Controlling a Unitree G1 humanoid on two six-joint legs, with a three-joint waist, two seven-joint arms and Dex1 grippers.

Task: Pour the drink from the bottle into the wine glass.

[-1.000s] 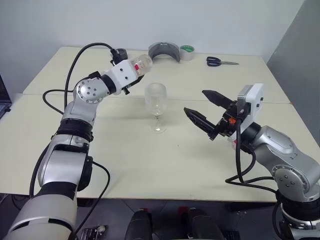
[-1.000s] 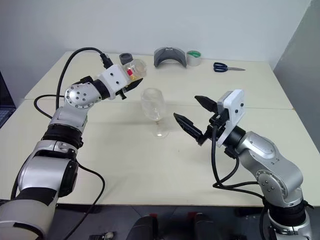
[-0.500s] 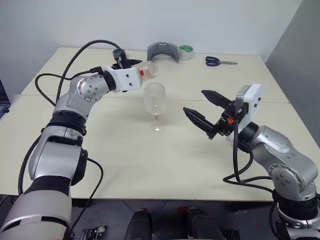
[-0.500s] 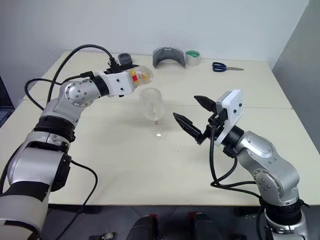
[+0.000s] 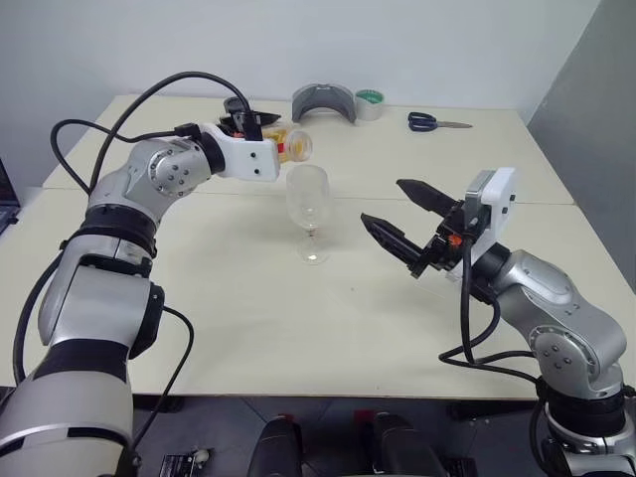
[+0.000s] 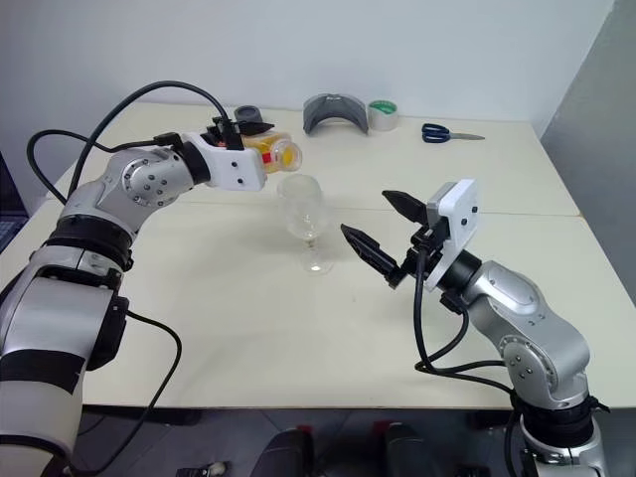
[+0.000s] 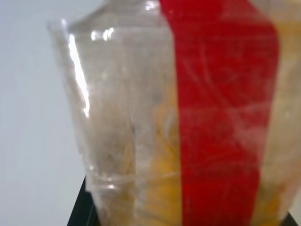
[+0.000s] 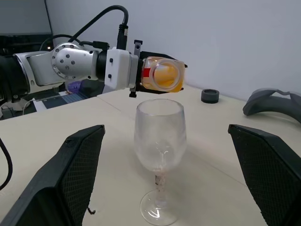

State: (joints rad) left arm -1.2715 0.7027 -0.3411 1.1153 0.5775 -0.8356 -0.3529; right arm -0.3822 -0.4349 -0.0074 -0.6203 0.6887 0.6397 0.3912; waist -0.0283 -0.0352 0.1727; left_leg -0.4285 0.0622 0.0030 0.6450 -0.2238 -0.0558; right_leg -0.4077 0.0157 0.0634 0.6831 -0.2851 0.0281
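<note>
My left gripper (image 5: 266, 139) is shut on the bottle (image 5: 289, 147), a clear squarish one with a red stripe (image 7: 216, 117). It holds the bottle on its side, just above and behind the rim of the wine glass (image 5: 308, 199). The orange-yellow drink (image 8: 165, 75) lies along the bottle's lower side. The wine glass stands upright on the table (image 5: 298, 328), and its bowl (image 8: 159, 127) looks empty. My right gripper (image 5: 382, 200) hovers open to the right of the glass, level with the bowl, with nothing between its black fingers (image 8: 75, 174).
Along the table's far edge lie a grey curved object (image 5: 325, 102), a green-cored tape roll (image 5: 371, 102) and blue-handled scissors (image 5: 432, 122). A small black ring (image 6: 248, 117) sits behind the left gripper. A seam (image 5: 556, 204) runs across the table.
My left wrist has rolled, tipping the bottle from a raised slant to lying level on its side above the glass, and the left elbow has swung outward. The right arm and the glass have stayed put.
</note>
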